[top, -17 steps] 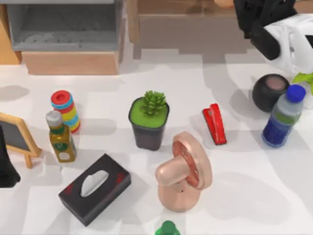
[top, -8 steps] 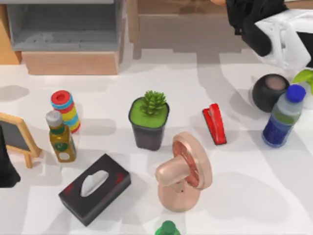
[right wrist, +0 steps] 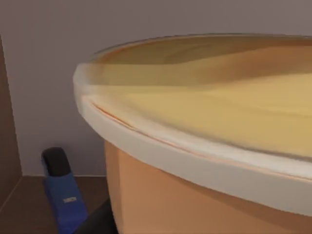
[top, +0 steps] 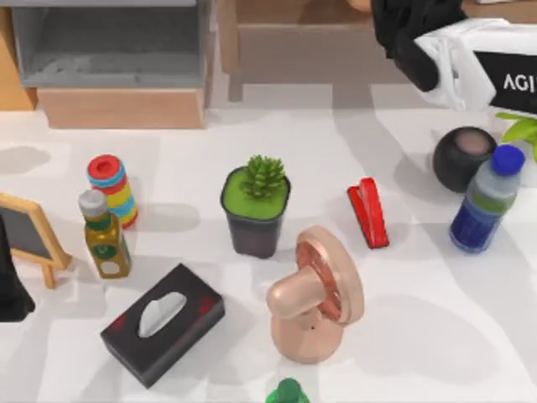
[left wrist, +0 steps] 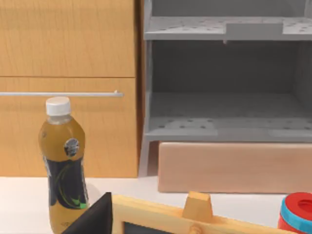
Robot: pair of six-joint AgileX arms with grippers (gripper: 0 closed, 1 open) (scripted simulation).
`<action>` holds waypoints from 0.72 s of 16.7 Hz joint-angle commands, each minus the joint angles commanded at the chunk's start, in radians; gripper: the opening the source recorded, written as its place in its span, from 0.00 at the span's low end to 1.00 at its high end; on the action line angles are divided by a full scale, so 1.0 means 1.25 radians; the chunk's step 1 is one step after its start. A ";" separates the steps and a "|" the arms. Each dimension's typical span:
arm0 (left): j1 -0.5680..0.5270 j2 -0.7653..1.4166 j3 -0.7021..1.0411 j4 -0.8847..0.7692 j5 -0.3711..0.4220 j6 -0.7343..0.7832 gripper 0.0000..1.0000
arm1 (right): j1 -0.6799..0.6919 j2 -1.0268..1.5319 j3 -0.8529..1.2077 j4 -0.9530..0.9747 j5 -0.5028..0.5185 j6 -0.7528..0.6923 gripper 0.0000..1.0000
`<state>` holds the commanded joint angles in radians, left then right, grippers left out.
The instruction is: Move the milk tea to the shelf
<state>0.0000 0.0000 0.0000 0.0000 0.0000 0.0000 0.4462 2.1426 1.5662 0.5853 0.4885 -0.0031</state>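
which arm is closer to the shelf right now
Right. The right arm reaches over the shelf at the table's back, with the milk tea close before its wrist camera. The left arm sits at the left edge, far away.

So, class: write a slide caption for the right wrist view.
Close-up of the tan-orange, white-rimmed milk tea cup with a small blue object behind it.
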 joint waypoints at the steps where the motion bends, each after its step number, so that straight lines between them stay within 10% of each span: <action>1: 0.000 0.000 0.000 0.000 0.000 0.000 1.00 | -0.004 0.007 0.007 0.002 -0.003 0.000 0.00; 4: 0.000 0.000 0.000 0.000 0.000 0.000 1.00 | -0.004 0.007 0.007 0.002 -0.003 0.000 0.00; 12: 0.000 0.000 0.000 0.000 0.000 0.000 1.00 | -0.004 0.007 0.007 0.002 -0.003 0.000 0.60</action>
<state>0.0000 0.0000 0.0000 0.0000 0.0000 0.0000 0.4413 2.1519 1.5749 0.5879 0.4842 -0.0035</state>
